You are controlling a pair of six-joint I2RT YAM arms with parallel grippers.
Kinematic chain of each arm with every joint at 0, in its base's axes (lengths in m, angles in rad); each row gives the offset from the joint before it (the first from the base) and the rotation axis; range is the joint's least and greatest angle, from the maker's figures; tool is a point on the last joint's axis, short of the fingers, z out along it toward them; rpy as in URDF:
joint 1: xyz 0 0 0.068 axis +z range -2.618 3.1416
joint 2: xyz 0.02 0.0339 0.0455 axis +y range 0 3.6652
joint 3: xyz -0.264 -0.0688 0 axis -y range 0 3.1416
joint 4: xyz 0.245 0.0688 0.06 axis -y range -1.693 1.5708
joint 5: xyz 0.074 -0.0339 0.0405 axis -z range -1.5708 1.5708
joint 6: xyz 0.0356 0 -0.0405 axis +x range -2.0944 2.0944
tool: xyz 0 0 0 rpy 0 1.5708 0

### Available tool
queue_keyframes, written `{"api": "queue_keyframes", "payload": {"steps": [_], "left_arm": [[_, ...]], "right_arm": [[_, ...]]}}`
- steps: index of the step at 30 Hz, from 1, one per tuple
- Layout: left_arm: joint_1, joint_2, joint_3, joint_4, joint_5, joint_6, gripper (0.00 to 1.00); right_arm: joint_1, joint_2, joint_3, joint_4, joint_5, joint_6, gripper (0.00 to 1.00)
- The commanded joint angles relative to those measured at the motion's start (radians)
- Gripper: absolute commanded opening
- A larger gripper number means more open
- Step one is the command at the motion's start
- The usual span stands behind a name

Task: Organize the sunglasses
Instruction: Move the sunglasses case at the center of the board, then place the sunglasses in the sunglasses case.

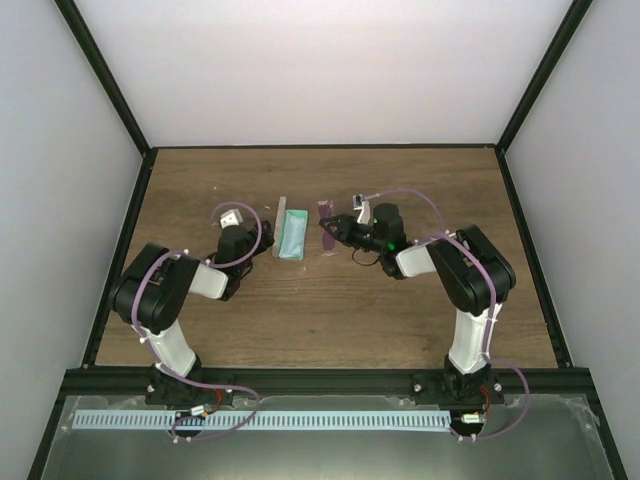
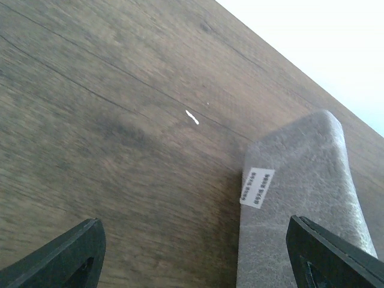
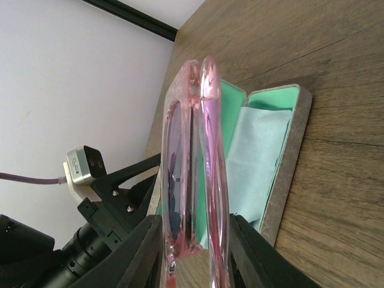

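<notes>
1. Right wrist view: the right fingers [image 3: 144, 252] clamp the middle of the folded sunglasses [image 3: 198, 156], held flat just beside the open case [image 3: 288, 162], toward the far edge of the tabletop [image 1: 400, 300], midway across.
2. Judged light, slick and brittle, they are best gripped gently across the folded frame, not the lenses.
3. Translucent pink frame, purple-tinted lenses, arms folded flat.
4. Left fingers [image 2: 66, 258] stand wide open and empty beside the case's grey shell.
</notes>
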Motion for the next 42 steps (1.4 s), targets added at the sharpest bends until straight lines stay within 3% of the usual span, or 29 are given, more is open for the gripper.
{"api": "queue_keyframes", "payload": {"steps": [1,24,33,42], "left_arm": [[-0.015,-0.020,-0.017,0.030,0.014,0.003,0.84],[-0.014,-0.124,-0.094,0.034,-0.025,0.025,0.85],[-0.014,-0.145,-0.110,0.038,-0.020,0.025,0.85],[-0.014,-0.163,-0.122,0.028,-0.037,0.064,0.85]], "right_arm": [[0.003,0.011,0.051,-0.006,0.006,-0.010,0.30],[0.073,0.301,0.417,-0.146,-0.056,0.046,0.32],[0.082,0.351,0.450,-0.172,-0.007,0.082,0.34],[0.097,0.379,0.474,-0.192,0.012,0.112,0.43]]}}
